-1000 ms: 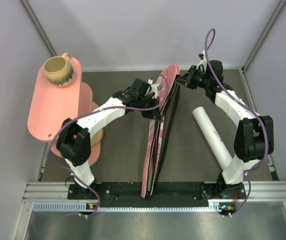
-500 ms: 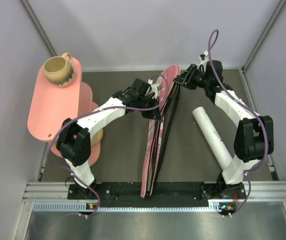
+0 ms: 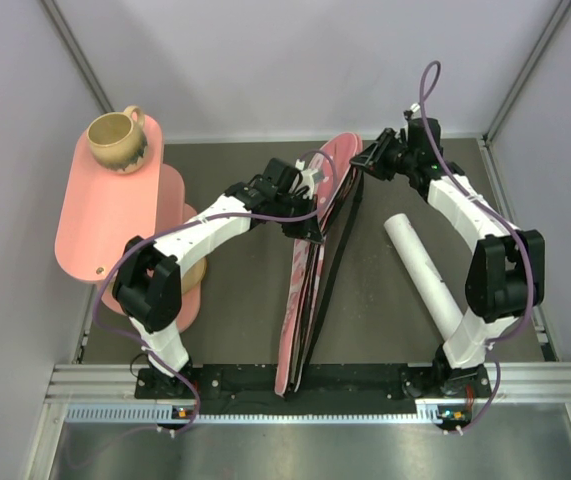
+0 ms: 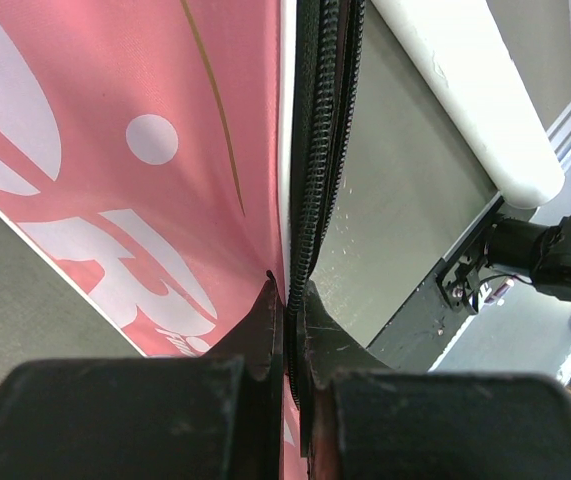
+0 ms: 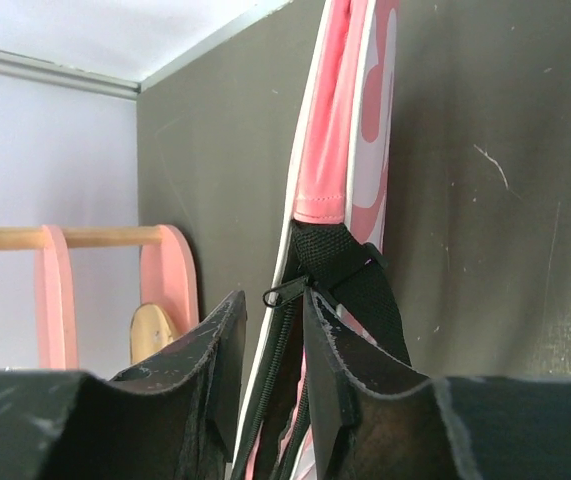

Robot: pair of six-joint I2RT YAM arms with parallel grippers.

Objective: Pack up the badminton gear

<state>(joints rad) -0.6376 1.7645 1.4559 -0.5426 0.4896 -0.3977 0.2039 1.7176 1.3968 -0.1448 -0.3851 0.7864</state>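
The left arm (image 3: 205, 226) and the right arm (image 3: 460, 211) have white shells on their links and bulky black joint housings. A thin purple cable (image 3: 422, 92) loops loosely along each. The left tool (image 4: 290, 335) and the right tool (image 5: 273, 345) carry matte black fingers (image 5: 210, 365), scuffed pale along the edges.

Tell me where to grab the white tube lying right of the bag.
Probably its bare far half, from straight above, jaws across the width: the white tube lies flat and diagonal, and its near end runs under the right arm.
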